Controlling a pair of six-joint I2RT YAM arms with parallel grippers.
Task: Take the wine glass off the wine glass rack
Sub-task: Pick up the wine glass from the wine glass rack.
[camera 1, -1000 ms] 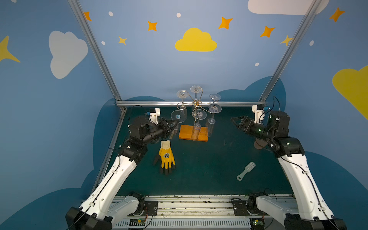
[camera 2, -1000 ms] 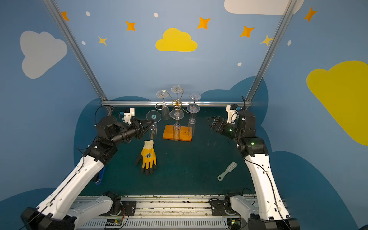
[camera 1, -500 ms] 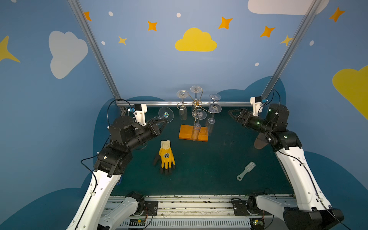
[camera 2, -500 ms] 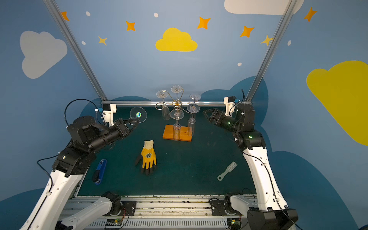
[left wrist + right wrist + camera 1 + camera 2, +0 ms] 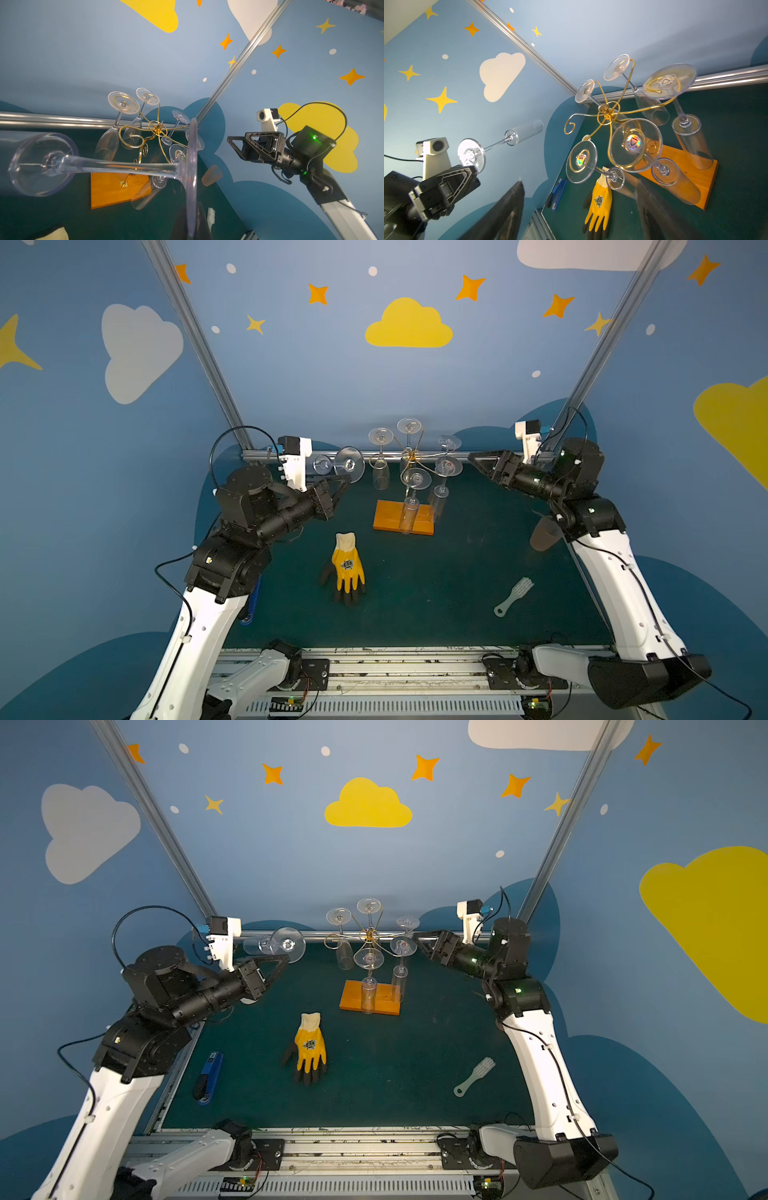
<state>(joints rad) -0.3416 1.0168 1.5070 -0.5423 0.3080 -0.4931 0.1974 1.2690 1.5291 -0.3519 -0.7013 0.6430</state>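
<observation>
– Blue walls, green desk (image 5: 436, 580): where's the wine glass (image 5: 124, 166)?
– Off the wine glass rack (image 5: 388, 517), left of it and clear, lying level, bowl pointing left, foot toward the rack. The left pincer (image 5: 284, 960) is clamped on that foot's rim.
– And the right pincer (image 5: 476, 458)?
– Spread wide, empty, just right of the rack's hanging glasses (image 5: 449, 466).

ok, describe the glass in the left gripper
Find the gold wire rack on its orange wooden base. Beside it, the black left gripper holds a clear wine glass by its foot. Only this glass lies sideways, off the rack.
</observation>
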